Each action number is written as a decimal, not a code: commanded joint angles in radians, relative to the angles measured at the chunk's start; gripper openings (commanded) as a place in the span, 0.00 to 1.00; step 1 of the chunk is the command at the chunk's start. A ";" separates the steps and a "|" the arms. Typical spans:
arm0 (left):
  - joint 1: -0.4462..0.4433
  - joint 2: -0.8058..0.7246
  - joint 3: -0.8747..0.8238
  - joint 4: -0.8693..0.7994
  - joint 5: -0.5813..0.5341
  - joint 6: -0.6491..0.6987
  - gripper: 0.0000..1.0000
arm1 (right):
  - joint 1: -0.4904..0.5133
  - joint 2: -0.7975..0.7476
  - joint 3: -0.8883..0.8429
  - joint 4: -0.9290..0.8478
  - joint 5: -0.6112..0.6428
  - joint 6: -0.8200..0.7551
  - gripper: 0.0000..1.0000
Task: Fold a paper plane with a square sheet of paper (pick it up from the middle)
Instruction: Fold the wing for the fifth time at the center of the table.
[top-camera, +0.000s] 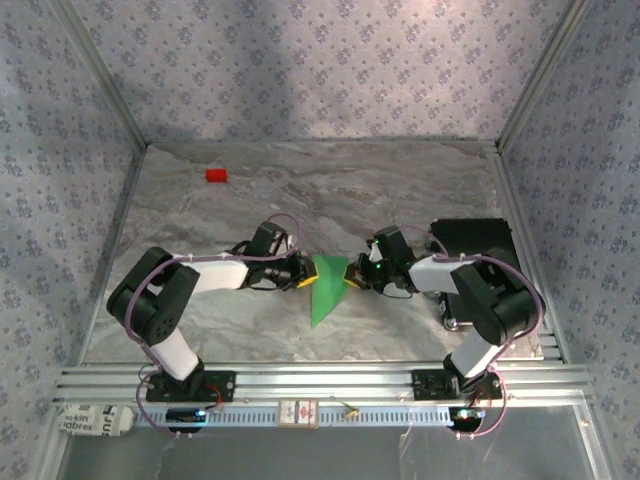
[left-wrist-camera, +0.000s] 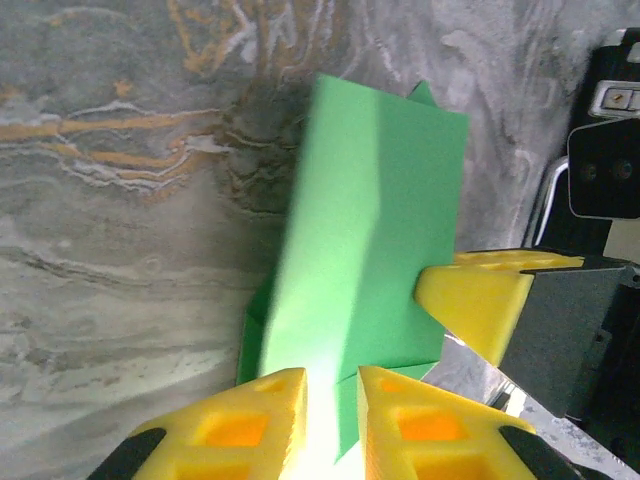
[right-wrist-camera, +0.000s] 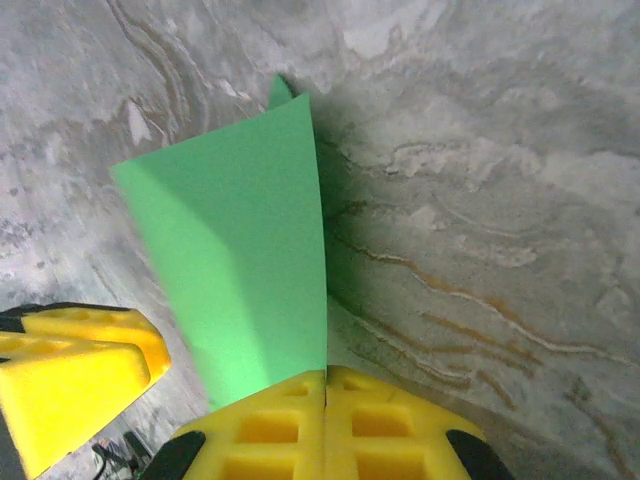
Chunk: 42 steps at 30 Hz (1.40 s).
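**A:** Start at the right gripper. What are its jaws doing?

**B:** The right gripper (right-wrist-camera: 325, 378) is pressed fully closed. Its two yellow fingers meet on the edge of the green paper (right-wrist-camera: 250, 250) nearest them, so that edge is pinched.

**A:** And the left one?

**B:** The left gripper (left-wrist-camera: 332, 385) has its yellow fingers a little apart, with a narrow gap between them. The paper's edge runs into that gap, but I cannot tell whether either pad touches it.

**A:** Where does the paper sit relative to the two of them?

**B:** It sits between them, and they face each other tip to tip across it. Seen from the right wrist, it stretches away from the closed fingers as a broad flap and throws a shadow on the surface to its right. Seen from the left wrist, a folded panel with a lengthwise crease extends ahead of the fingers. One yellow finger of the right gripper touches the panel's right edge, just ahead and to the right. From above, the paper is widest at the grippers and tapers to a point toward the arm bases.

**A:** And farther out?

**B:** The marble-patterned table (top-camera: 400, 190) lies underneath everything. A black box (top-camera: 475, 238) sits behind the right arm, beyond its gripper. A small red block (top-camera: 216, 175) lies far beyond the left gripper near the back wall, well apart from the paper.
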 joint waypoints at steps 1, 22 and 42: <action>-0.007 -0.033 0.013 -0.017 -0.011 -0.019 0.21 | 0.010 -0.053 -0.024 0.014 0.084 0.088 0.05; -0.043 0.108 0.016 -0.050 -0.051 0.011 0.08 | 0.063 -0.089 -0.072 0.068 0.081 0.122 0.10; -0.044 0.158 -0.012 -0.001 -0.015 0.019 0.02 | -0.017 0.019 0.001 0.078 -0.093 -0.069 0.30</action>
